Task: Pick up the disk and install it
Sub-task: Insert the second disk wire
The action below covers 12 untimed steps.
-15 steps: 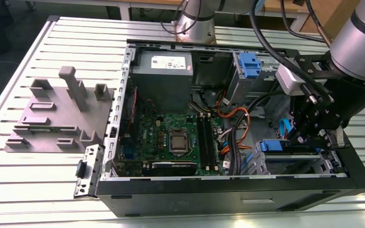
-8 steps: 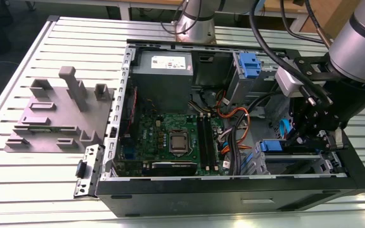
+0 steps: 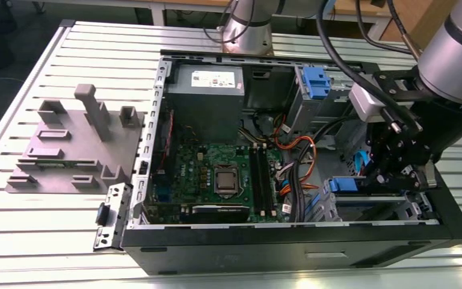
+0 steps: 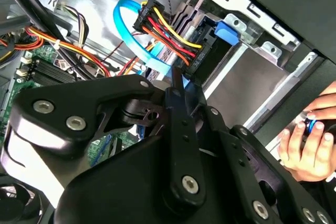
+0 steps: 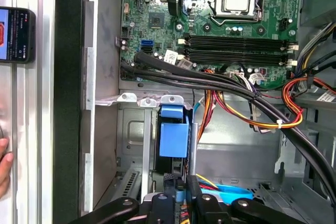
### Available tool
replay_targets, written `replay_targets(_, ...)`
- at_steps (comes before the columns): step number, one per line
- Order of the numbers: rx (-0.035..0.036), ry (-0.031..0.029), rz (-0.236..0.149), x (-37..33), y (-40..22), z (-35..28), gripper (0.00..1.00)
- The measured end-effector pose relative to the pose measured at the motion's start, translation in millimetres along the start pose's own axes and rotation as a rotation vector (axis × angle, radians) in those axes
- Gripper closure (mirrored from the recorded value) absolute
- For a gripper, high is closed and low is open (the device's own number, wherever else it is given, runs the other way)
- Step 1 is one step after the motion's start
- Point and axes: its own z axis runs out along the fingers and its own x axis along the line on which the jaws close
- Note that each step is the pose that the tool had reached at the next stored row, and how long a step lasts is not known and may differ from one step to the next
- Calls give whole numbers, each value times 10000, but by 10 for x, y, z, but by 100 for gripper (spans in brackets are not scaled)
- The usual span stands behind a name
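Observation:
The disk stands on edge inside the lower drive bay of the open computer case (image 3: 295, 235). Its blue carrier handle (image 5: 173, 136) points toward me and also shows in the exterior view as the blue handle (image 3: 341, 183) and in the second wrist view as the blue handle (image 4: 226, 32). My gripper (image 5: 184, 183) hovers just behind that handle, in line with it, jaws slightly open with nothing between them. In the exterior view the gripper (image 3: 387, 179) hangs over the bay at the case's right end. One thin fingertip (image 4: 176, 80) lies beside the blue data cable (image 4: 149, 59).
Bundles of power cables (image 5: 252, 103) cross close beside the bay. The motherboard (image 3: 223, 174) and grey power-supply box (image 3: 207, 90) fill the rest of the case. A second blue carrier (image 3: 315, 81) sits in the upper bay. A person's hand (image 4: 310, 140) rests outside the case, and a phone (image 5: 16, 35) lies on the table.

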Motion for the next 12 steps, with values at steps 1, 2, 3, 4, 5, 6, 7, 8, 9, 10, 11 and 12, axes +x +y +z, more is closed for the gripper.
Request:
replay_targets(1,0,-1,0,1,-1,-20,76)
replay_targets(2,0,-2,0,1,-3,-41,76)
replay_targets(3,0,-3,0,1,-4,-68,76)
replay_targets(4,-2,-2,0,2,-6,-96,76)
replay_targets(5,-5,-2,0,3,-7,-119,76)
replay_targets(6,-9,-3,-1,3,-8,-141,76)
replay_targets(7,-12,-3,0,4,-10,-163,76)
replay_targets(8,-13,-2,-1,4,-11,-172,76)
replay_targets(9,-13,-5,0,4,-10,-171,76)
replay_targets(10,-13,-7,0,4,-10,-172,76)
replay_targets(11,-13,-5,0,4,-10,-173,78)
replay_targets(12,-13,-4,0,4,-11,-175,78)
